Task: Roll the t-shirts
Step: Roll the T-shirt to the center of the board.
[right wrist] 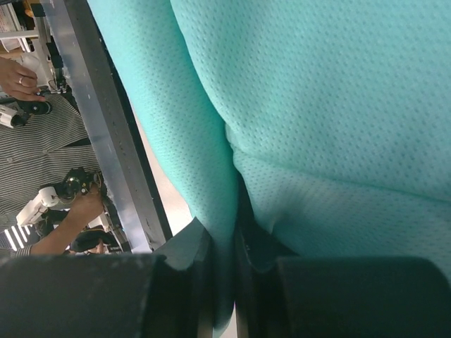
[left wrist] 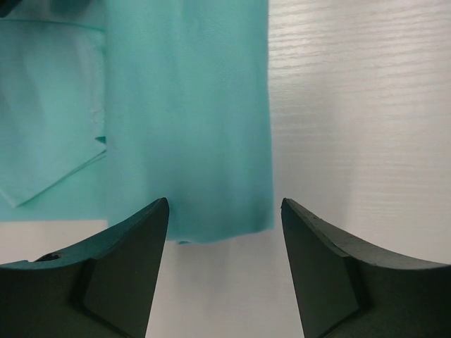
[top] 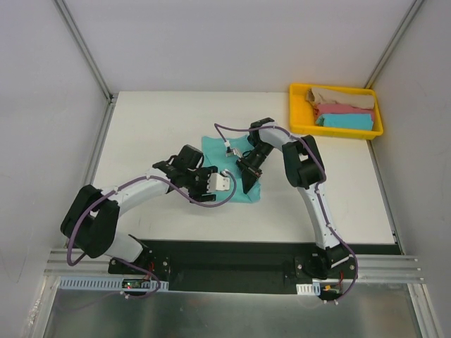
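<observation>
Left wrist: t-shirt (left wrist: 187, 120) edge beside table (left wrist: 359, 105)

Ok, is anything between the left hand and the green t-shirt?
Nothing visible. The left hand is open over the table, with the edge of the green t-shirt right ahead of its fingertips. The right hand is shut on the same shirt elsewhere.

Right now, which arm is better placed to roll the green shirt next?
Probably the right: the right gripper is shut on the green t-shirt, cloth pinched between its fingers, so it can pull straight away. The left gripper hangs open over the shirt's edge, holding nothing.
</observation>
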You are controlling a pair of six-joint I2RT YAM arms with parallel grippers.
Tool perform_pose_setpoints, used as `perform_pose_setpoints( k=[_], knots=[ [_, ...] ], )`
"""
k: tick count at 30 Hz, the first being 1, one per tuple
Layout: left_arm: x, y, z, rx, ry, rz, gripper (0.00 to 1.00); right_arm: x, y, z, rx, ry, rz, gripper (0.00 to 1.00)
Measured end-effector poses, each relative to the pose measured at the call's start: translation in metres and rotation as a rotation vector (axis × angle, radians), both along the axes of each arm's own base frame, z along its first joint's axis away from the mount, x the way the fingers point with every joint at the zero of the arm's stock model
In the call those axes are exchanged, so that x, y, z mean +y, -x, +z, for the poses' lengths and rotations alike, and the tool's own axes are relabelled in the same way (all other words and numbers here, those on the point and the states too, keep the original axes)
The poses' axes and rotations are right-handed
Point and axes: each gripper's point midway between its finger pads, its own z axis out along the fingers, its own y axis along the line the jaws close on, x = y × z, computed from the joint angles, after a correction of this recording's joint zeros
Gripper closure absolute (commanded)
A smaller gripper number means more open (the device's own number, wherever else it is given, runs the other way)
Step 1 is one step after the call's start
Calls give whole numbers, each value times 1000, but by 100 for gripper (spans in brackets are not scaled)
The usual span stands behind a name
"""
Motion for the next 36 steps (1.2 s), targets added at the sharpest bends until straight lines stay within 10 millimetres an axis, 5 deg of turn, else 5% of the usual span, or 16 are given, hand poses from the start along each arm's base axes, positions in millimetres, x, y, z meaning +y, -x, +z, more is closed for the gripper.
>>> perform_pose_setpoints(
  k=[6,16,27,33,36],
  knots=[
    [-5,-16,-10,-63,-17,-26,34,0,0,0,1,8,-2,86],
    [-17,-7,-17,-85,-51,-86,34,0,-1,0,18,26,-14,85],
    [-7,-6,-39,-68,-136,-101,37,1,-1,0,23,34,-20,83],
    [-4,-14,-44,-101,-173,-103,74,1,0,1,36,42,-30,68],
    [-4,-19,-47,-122,-181,-113,91,2,1,5,54,38,-40,47]
  ],
)
